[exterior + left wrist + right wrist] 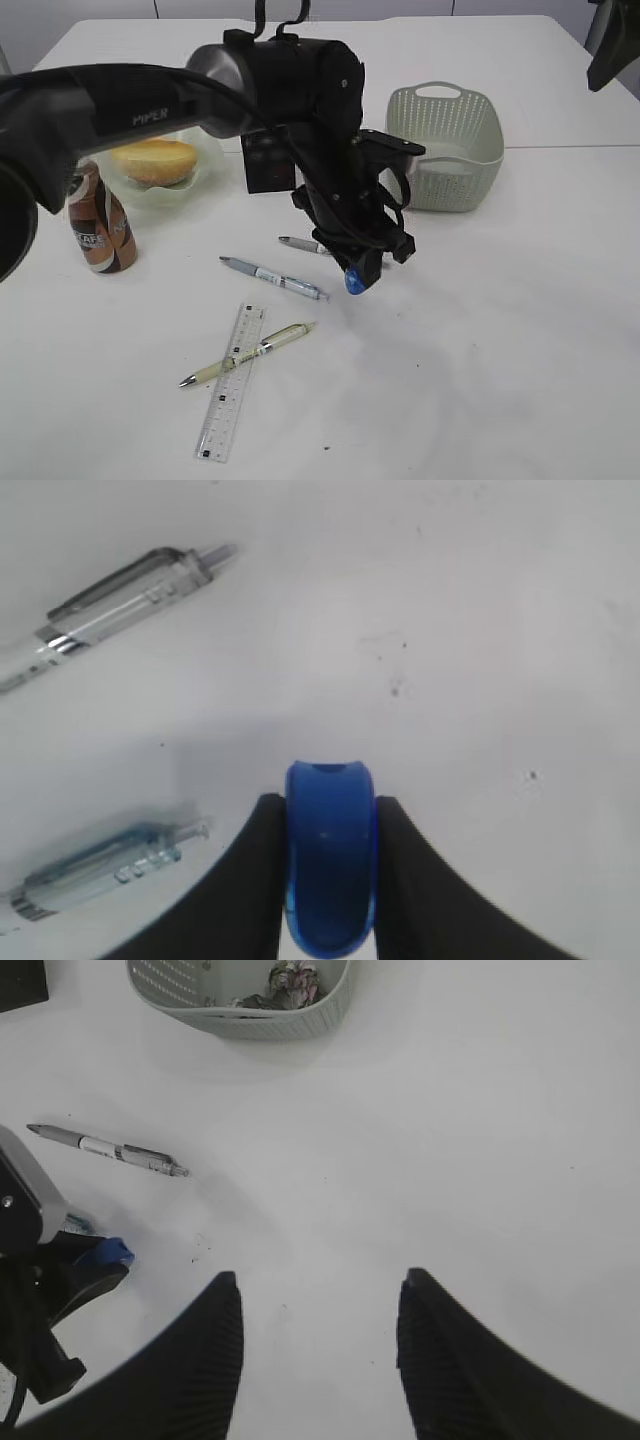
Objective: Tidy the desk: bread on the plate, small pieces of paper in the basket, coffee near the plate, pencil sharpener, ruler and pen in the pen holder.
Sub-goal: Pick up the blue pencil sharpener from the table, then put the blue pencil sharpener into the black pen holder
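Observation:
My left gripper [357, 272] is shut on the blue pencil sharpener [355, 282], just above the desk [480, 330]. In the left wrist view the pencil sharpener [330, 860] fills the gap between the black fingers of the left gripper [328, 805]. The right gripper [318, 1285] hangs open over bare desk, with nothing between its fingers. The bread [155, 160] lies on the plate [206, 165], with the coffee [100, 225] beside it. The left arm largely hides the pen holder [262, 160]. The ruler [230, 385] lies under a yellow-green pen [245, 353]. Crumpled paper [290, 980] sits in the basket [240, 1005].
A grey-blue pen [272, 278] and a grey pen [305, 244] lie close to the left gripper. The basket [450, 145] stands at the back right. Part of the right arm [610, 50] shows at the top right corner.

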Motion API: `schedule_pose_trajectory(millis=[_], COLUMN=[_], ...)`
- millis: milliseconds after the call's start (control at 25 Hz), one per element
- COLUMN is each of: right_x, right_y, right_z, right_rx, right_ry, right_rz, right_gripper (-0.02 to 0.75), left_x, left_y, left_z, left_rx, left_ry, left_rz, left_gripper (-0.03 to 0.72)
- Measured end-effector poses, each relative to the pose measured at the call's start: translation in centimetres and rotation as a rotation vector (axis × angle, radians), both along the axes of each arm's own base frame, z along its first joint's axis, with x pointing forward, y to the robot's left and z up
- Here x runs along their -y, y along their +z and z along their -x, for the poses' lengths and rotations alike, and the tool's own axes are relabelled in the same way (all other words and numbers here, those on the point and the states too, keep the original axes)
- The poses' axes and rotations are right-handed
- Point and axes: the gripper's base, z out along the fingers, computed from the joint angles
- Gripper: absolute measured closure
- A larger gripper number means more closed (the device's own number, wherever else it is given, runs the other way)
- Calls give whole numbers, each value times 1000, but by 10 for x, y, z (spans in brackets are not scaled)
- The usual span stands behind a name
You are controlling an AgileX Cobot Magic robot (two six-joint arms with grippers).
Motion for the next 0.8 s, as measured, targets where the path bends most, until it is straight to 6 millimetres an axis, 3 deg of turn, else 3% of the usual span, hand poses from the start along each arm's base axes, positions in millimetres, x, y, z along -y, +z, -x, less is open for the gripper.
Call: schedule_pose_trajectory(millis=[480, 800], right_x=[0, 0], right_y=[0, 0], right_z=[0, 0], right_rx=[0, 0], right_ry=[0, 0], right_rz=[0, 0], right_gripper=[365, 365], left_x=[-17, -54], left_y=[42, 75], left_z=[-6, -39], left_rx=[50, 147], left_ry=[126, 238], left_rz=[9, 21], left_gripper=[530, 530])
